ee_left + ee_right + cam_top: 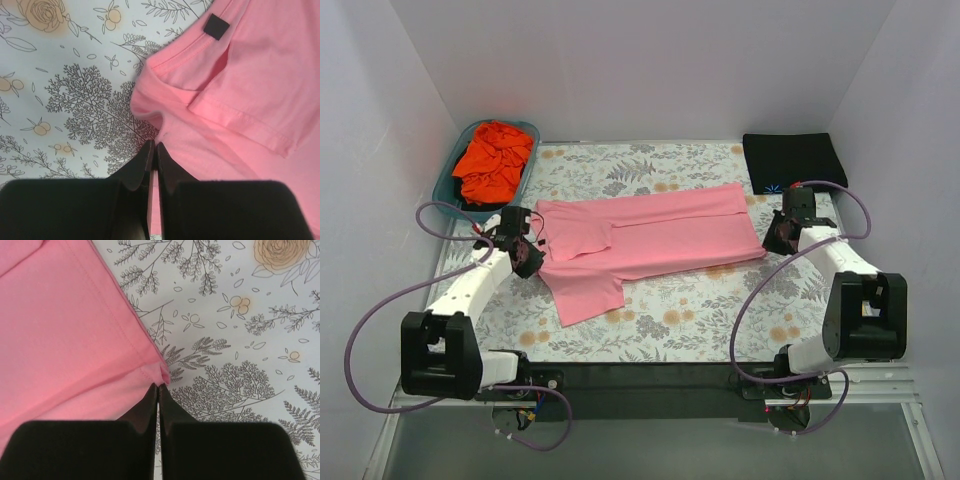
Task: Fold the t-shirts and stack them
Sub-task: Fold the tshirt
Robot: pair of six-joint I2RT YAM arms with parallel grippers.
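As left fingers (142,170), right fingers (147,410) clamp pink t-shirt (650,235), others in view (black t-shirt (795,160), orange-red t-shirt (495,160)).

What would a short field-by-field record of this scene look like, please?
pink t-shirt: laid out across the middle of the floral table cover, one sleeve pointing to the near edge
left claw: shut, pinching the pink t-shirt's edge below the collar end
right claw: shut, pinching a corner of its hem end
black t-shirt: folded, far right corner, small blue logo showing
orange-red t-shirt: crumpled inside the teal basket, far left corner
stack: not yet begun
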